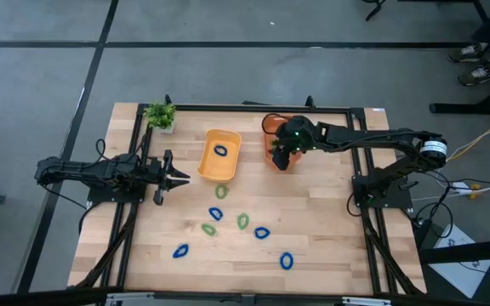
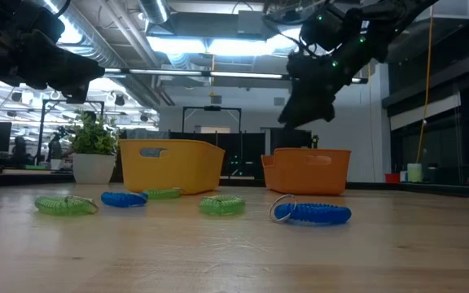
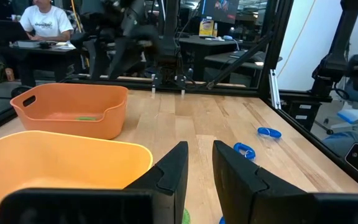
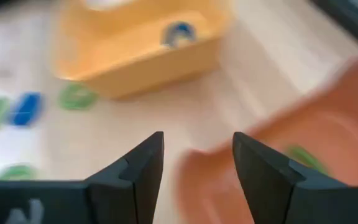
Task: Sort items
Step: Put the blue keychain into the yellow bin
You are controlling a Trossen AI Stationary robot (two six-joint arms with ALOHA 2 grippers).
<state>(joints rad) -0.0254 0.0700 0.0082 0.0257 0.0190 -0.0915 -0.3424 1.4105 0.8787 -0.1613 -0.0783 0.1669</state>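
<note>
- Tabletop (image 1: 330,221) of pale wooden planks, edged by a black metal frame, standing on a grey floor crossed by dark lines.
- Room beyond, in the low view, is a workshop with ceiling lights, pipes and dark racks; in the left wrist view a person in a white shirt (image 3: 45,22) sits at a desk far behind.
- Small potted plant (image 1: 160,116) at the far left corner of the tabletop.
- Yellow bin (image 1: 219,155) lies near the middle of the far half, its long axis running roughly front to back; one blue ring (image 1: 220,150) lies inside it.
- Orange bin (image 1: 272,136) sits just right of the yellow one; a green ring (image 3: 86,117) lies on its bottom.
- Other rings are loose on the tabletop in front of the bins, all flat: a green ring (image 1: 220,192) nearest the yellow bin, a blue ring below it (image 1: 215,213), a green ring at their left (image 1: 208,229), another green ring (image 1: 242,222), and a blue ring on the right (image 1: 262,232).
- Two more blue rings lie nearer the front edge, one to the left (image 1: 180,251) and one to the right (image 1: 287,261); their long axes point different ways, mostly slanted.
- Right gripper (image 1: 281,158) hangs over the orange bin's near edge, its fingers (image 4: 143,168) spread wide with nothing between them.
- Left gripper (image 1: 181,177) waits left of the yellow bin, pointing toward it, fingers (image 3: 176,171) narrowly apart and empty.
</note>
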